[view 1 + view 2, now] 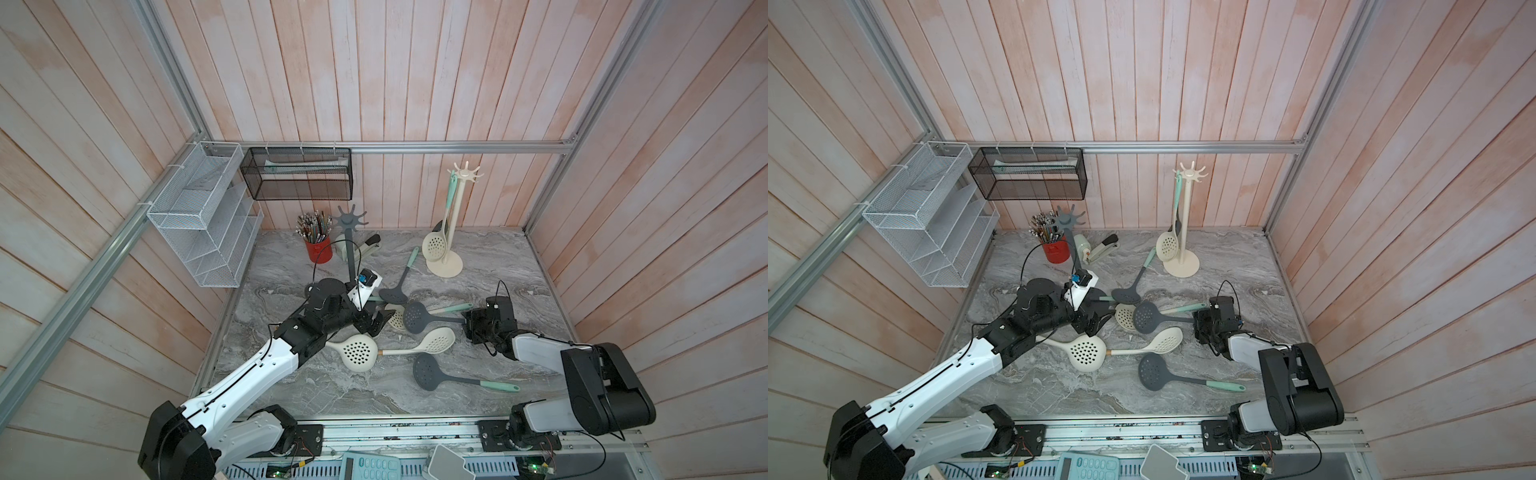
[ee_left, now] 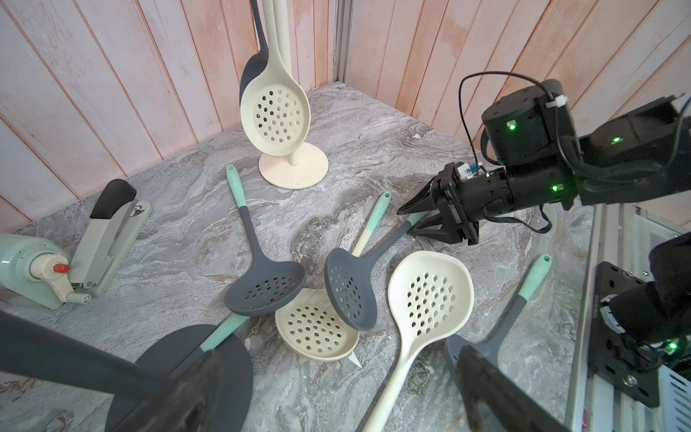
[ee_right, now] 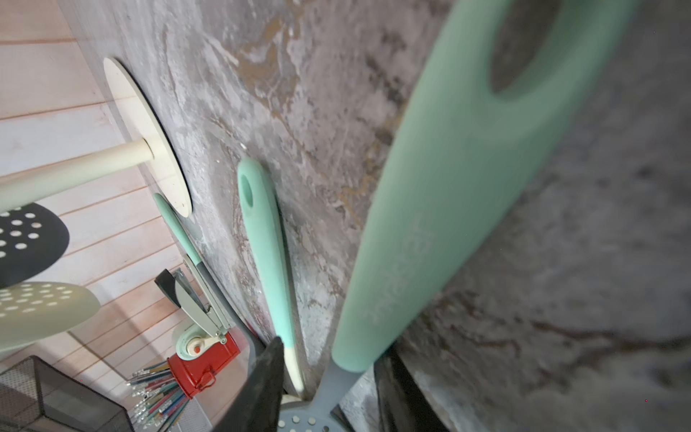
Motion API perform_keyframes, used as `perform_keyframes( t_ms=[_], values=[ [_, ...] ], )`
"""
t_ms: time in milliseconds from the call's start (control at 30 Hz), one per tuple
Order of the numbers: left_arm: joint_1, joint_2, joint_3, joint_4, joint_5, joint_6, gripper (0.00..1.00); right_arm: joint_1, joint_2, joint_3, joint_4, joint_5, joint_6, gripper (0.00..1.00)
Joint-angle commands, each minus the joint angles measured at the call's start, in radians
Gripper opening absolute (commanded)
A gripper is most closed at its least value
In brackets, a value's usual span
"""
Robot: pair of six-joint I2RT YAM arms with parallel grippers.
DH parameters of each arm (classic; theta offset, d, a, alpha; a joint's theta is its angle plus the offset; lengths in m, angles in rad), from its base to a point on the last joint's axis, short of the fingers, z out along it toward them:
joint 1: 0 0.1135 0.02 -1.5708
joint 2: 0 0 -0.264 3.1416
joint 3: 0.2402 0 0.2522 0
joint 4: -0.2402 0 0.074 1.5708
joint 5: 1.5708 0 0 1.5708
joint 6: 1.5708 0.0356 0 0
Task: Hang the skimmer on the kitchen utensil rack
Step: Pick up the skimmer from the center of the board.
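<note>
A grey skimmer (image 1: 415, 318) with a mint handle (image 3: 441, 194) lies tilted on a cream one (image 2: 316, 329) at mid-table. My right gripper (image 1: 464, 322) (image 2: 411, 220) (image 3: 332, 351) straddles its handle where grey meets mint. One finger lies against the handle, and a gap shows at the other finger (image 3: 269, 374). My left gripper (image 1: 374, 324) (image 2: 336, 404) is wide open and empty beside the dark grey rack (image 1: 352, 232), whose base (image 2: 194, 366) is next to one finger. A cream rack (image 1: 451, 216) at the back carries a hanging cream skimmer (image 1: 434, 245).
Loose skimmers lie around: cream (image 1: 358, 353), cream (image 1: 436, 340), grey (image 1: 428, 372), grey (image 1: 392, 295). A red pencil cup (image 1: 319, 249), a sharpener (image 2: 33, 269) and a stapler (image 1: 368, 245) stand at the back left. A white wire shelf (image 1: 203, 216) and a black mesh basket (image 1: 297, 174) hang on the walls.
</note>
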Motion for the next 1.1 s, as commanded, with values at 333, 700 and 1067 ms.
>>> perform_keyframes(
  t_ms=[333, 700, 1067],
  values=[
    [-0.004, -0.024, 0.002, -0.001, 0.009, 0.023, 0.98, -0.015, 0.166, 0.019, 0.228, -0.023, 0.016, 0.36],
    [-0.003, 0.0, -0.001, -0.001, 0.003, 0.035, 0.98, -0.015, 0.185, 0.106, 0.127, 0.008, -0.178, 0.1],
    [0.007, 0.079, 0.017, -0.004, 0.015, 0.034, 0.98, 0.024, 0.039, 0.217, -0.128, 0.196, -0.469, 0.0]
  ],
)
